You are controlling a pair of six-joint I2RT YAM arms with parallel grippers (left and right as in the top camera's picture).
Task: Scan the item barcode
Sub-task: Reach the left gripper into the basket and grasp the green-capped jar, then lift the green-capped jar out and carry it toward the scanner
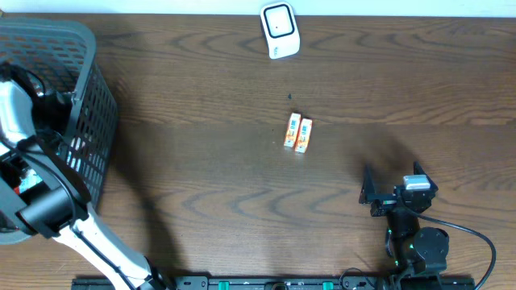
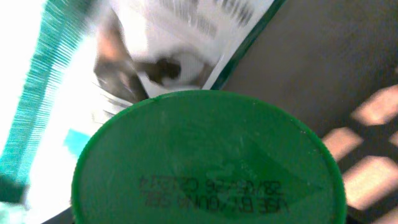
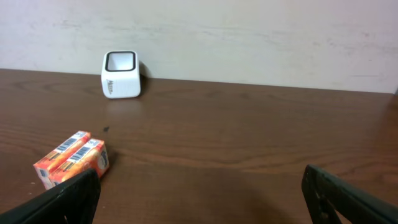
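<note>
A round green lid [image 2: 208,162] with printed date text fills the left wrist view, pressed close to the camera, and that gripper's fingers do not show there. Behind the lid lies a white package with a green edge [image 2: 186,31]. Overhead, my left arm [image 1: 20,121] reaches down into the grey basket [image 1: 89,121], and its gripper is hidden inside. Two small orange boxes [image 1: 297,133] [image 3: 71,158] lie side by side mid-table with barcodes facing up. The white scanner [image 1: 280,30] [image 3: 120,74] stands at the far edge. My right gripper [image 1: 393,173] [image 3: 200,177] rests open and empty at the near right.
The grey mesh basket takes up the table's left end, with packages inside. A black cable [image 1: 472,242] loops by the right arm's base. Bare dark wood [image 1: 201,185] lies between the basket, the boxes and the right arm.
</note>
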